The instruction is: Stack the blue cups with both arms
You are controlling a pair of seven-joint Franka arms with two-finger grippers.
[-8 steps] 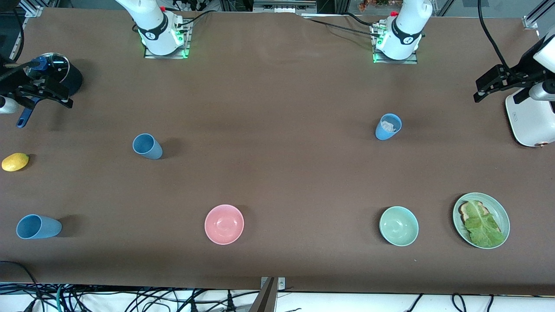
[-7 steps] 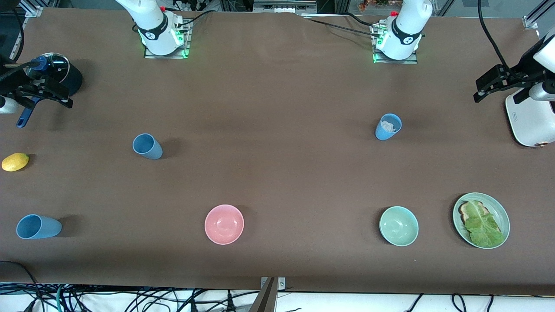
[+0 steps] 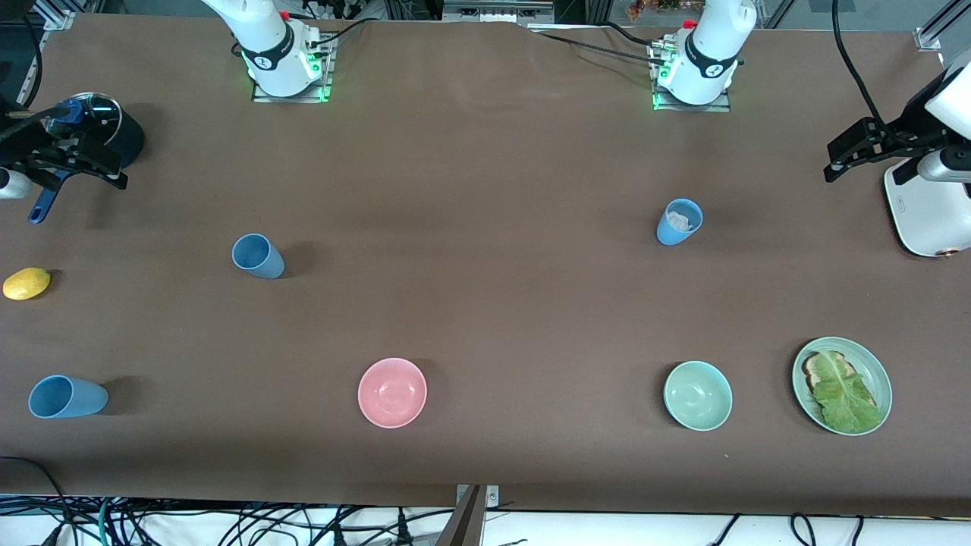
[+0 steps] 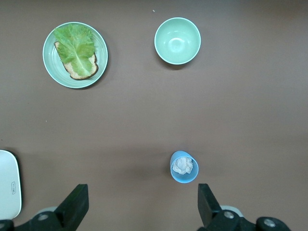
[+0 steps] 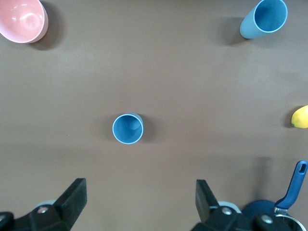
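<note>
Three light-blue cups stand apart on the brown table. One cup (image 3: 258, 255) is at the right arm's end and also shows in the right wrist view (image 5: 128, 128). A second cup (image 3: 67, 396) stands nearer the front camera and shows in that view too (image 5: 264, 19). The third cup (image 3: 679, 221), with crumpled white paper inside, is toward the left arm's end (image 4: 184, 167). My right gripper (image 3: 83, 163) (image 5: 139, 202) hangs open and empty over the table beside the saucepan. My left gripper (image 3: 853, 152) (image 4: 143, 207) hangs open and empty beside the white appliance.
A dark-blue lidded saucepan (image 3: 106, 125) and a lemon (image 3: 26, 283) lie at the right arm's end. A pink bowl (image 3: 392, 392), a green bowl (image 3: 698, 395) and a green plate (image 3: 880, 379) with toast and lettuce stand near the front edge. A white appliance (image 3: 929, 208) stands at the left arm's end.
My left gripper has come down very slightly. The right arm and the cups have not moved.
</note>
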